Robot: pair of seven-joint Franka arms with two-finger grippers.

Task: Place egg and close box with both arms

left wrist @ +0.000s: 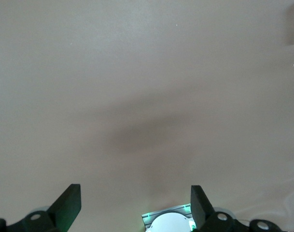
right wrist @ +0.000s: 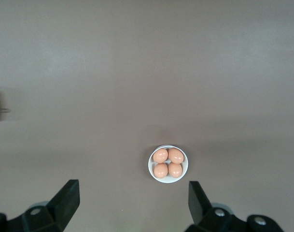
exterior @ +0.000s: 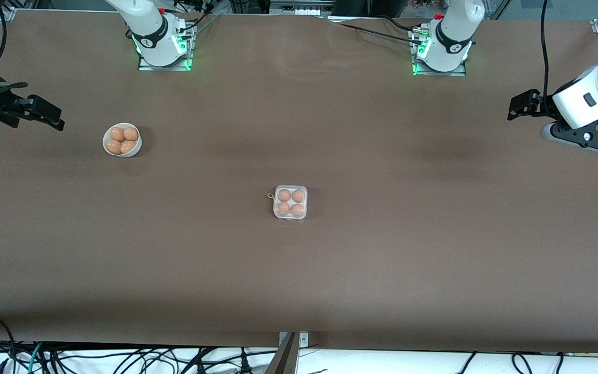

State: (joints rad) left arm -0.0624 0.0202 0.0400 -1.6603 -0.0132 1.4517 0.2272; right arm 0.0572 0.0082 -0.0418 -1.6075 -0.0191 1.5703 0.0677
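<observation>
The box (exterior: 290, 202) sits mid-table (exterior: 382, 259) with its lid shut over four eggs (exterior: 290, 202), well apart from both tools. The right tool (exterior: 44, 117), fingers spread and empty, hangs near the bowl (exterior: 122, 140) holding four more eggs (right wrist: 168, 163). The left tool (exterior: 518, 105), also spread and empty, waits over bare table at its own end.

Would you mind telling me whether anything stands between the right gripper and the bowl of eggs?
Nothing visible does: the right gripper, jaws open, hangs beside the bowl, with bare table between them.
</observation>
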